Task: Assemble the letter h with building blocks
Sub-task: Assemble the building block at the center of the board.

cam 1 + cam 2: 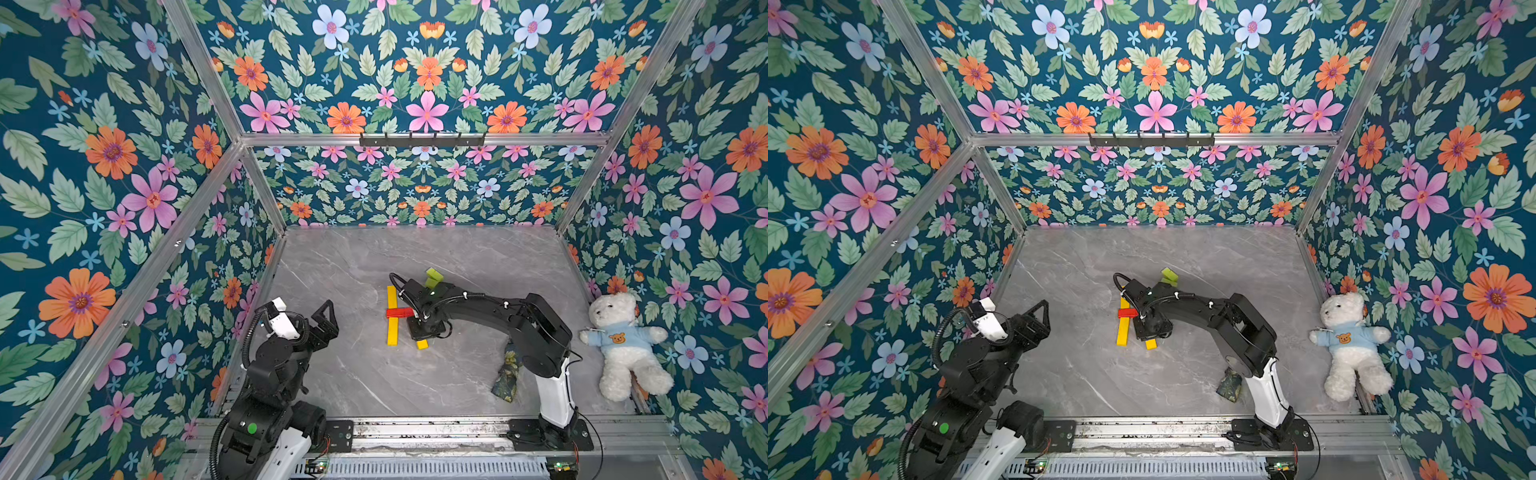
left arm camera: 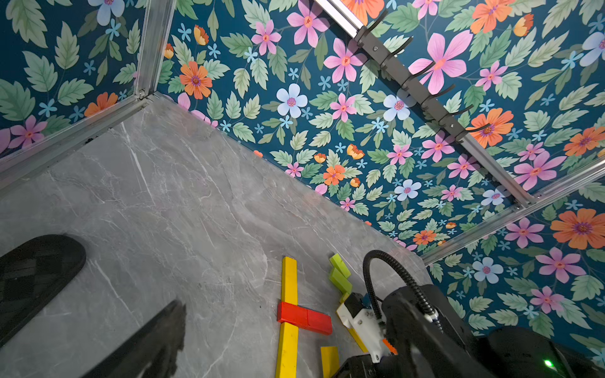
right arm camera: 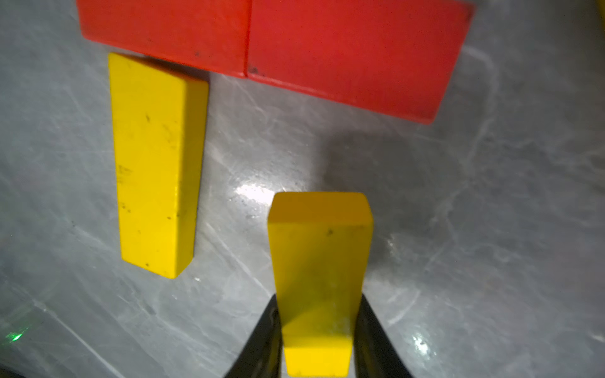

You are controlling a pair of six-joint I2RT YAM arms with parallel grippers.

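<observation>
A long yellow upright (image 1: 392, 316) lies flat on the table, and two red blocks (image 1: 400, 312) laid end to end cross it as a bar. My right gripper (image 3: 317, 327) is shut on a short yellow block (image 3: 319, 261), just right of the upright. The block's far end stops short of the red bar (image 3: 353, 55). In both top views only its near end (image 1: 422, 344) pokes out from under the wrist. Lime-green blocks (image 1: 433, 277) sit just behind the right wrist. My left gripper (image 1: 332, 322) hangs open and empty, well left of the blocks.
A white teddy bear (image 1: 623, 345) lies against the right wall. A dark floral cloth scrap (image 1: 507, 374) sits by the right arm's base. Floral walls close in three sides, and a metal rail (image 1: 415, 428) runs along the front.
</observation>
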